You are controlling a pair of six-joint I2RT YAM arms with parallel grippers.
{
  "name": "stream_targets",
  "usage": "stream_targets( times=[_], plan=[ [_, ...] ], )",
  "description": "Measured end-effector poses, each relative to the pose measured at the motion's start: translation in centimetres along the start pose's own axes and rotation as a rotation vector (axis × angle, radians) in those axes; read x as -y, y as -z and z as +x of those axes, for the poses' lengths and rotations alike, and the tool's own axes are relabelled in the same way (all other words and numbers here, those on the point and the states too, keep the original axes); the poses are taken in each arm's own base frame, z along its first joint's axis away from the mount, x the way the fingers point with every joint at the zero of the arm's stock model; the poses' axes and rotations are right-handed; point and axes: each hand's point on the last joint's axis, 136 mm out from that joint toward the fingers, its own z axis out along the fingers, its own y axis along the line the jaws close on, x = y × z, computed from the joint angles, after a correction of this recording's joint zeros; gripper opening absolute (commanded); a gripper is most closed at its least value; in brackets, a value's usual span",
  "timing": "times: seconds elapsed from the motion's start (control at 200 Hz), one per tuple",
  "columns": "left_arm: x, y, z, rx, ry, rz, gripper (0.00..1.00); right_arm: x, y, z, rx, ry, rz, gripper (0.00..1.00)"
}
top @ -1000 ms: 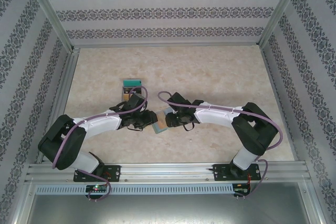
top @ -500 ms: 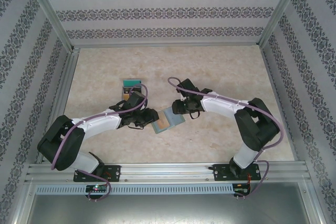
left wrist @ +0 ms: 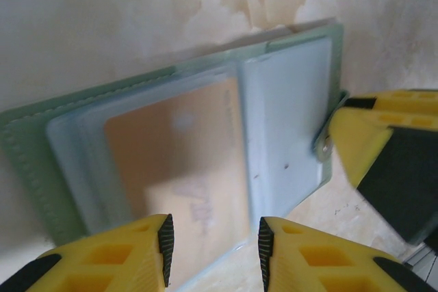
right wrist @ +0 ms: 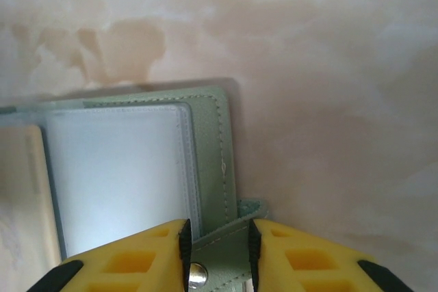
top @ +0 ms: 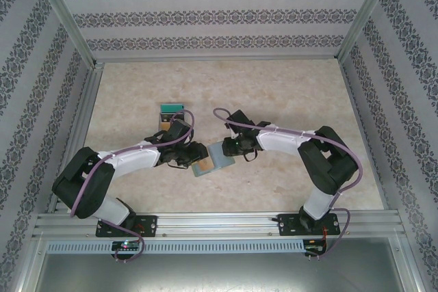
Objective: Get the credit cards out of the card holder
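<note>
- Top view: the open card holder (top: pixel 217 161) lies on the table (top: pixel 287 94) between the left gripper (top: pixel 196 157) and the right gripper (top: pixel 225 148). Loose cards (top: pixel 172 110) sit apart.
- Left wrist: fingers (left wrist: pixel 130 254) spread over the pocketed tan card (left wrist: pixel 178 162).
- Right wrist: fingers (right wrist: pixel 137 261) part open over the holder's tab (right wrist: pixel 222 245).

Findings, colour and pattern only:

- The card holder (left wrist: pixel 27 162) has a grey-green cover with matching stitching. Its inner pockets are a pale, milky blue-grey.
- Its tab (right wrist: pixel 229 237) is the same green, and the snap (right wrist: pixel 198 273) is silver.
- The card in the pocket (left wrist: pixel 185 162) has a tan face (print too blurred to read).
- The loose credit cards (top: pixel 172 109) show teal on top, with tan and dark beneath.
- The table (top: pixel 287 94) is cream, marbled with beige blotches.
- The walls (top: pixel 205 18) are white, banded with dark grey floral stripes.
- The left gripper (left wrist: pixel 213 237) and right gripper (right wrist: pixel 217 237) have yellow fingers with black pads.
- The arms (top: pixel 130 158) have white shells and black joints.
</note>
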Motion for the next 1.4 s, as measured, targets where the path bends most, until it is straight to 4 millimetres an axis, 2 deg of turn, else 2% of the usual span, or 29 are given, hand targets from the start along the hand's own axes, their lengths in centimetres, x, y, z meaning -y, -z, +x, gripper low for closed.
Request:
stream_targets(
  times=[0.12,0.3,0.719,1.029,1.399],
  plan=[
    [-0.2,0.1,-0.3,0.015,0.001,-0.016,0.39,-0.6,0.0,0.6,-0.007,-0.004,-0.005,0.32],
    [-1.5,0.2,-0.2,0.021,0.015,-0.075,0.39,-0.6,0.0,0.5,-0.007,-0.022,-0.006,0.32],
    [-2.8,0.4,0.4,0.008,0.035,-0.134,0.39,-0.6,-0.1,0.5,-0.004,-0.025,-0.007,0.33],
    [-2.9,0.4,0.5,0.004,0.036,-0.135,0.39,-0.7,-0.1,0.6,-0.004,-0.024,-0.008,0.33],
    [-1.9,-0.1,0.3,-0.003,0.027,-0.088,0.4,-0.7,-0.1,0.6,-0.002,-0.022,-0.007,0.33]
  ],
)
